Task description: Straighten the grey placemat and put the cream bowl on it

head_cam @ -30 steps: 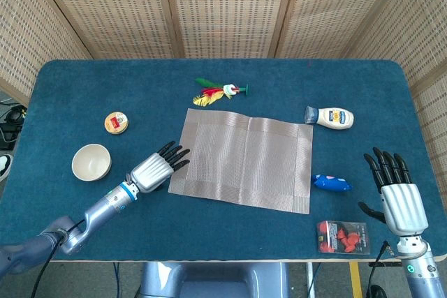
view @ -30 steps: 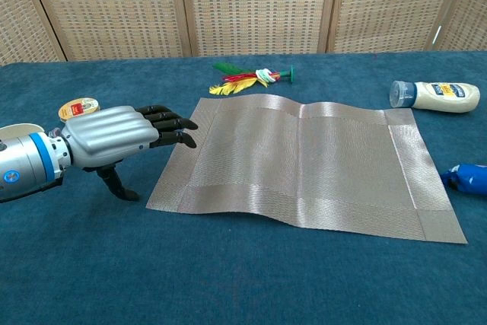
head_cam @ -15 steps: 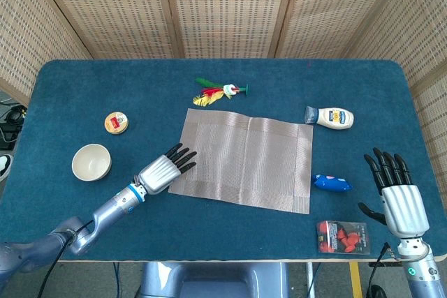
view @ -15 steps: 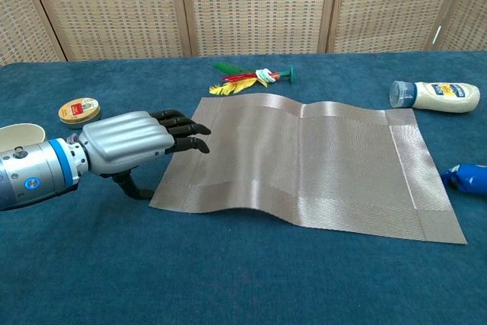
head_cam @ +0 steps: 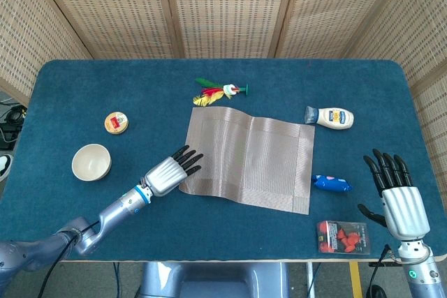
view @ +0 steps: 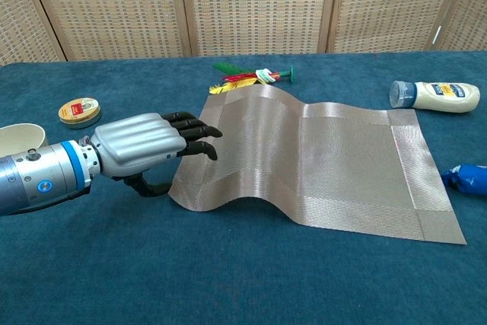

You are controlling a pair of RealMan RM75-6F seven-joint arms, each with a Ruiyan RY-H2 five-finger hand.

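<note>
The grey placemat lies skewed at the table's middle, its left part buckled into a raised wave. My left hand pushes against its near-left edge, fingers on top and the thumb tucked under the lifted edge. The cream bowl stands upright and empty on the cloth left of that hand, and only its rim shows in the chest view. At the front right, my right hand hovers with fingers spread, holding nothing, well away from the mat.
A mayonnaise bottle lies off the mat's far-right corner and a blue packet beside its right edge. A red snack pack sits near the front edge. A feather toy touches the mat's far-left corner. A round tin lies behind the bowl.
My left hand slid right onto the mat's left edge and pushed it. That edge has moved right and risen, bunching the mat. The right hand stayed put.
</note>
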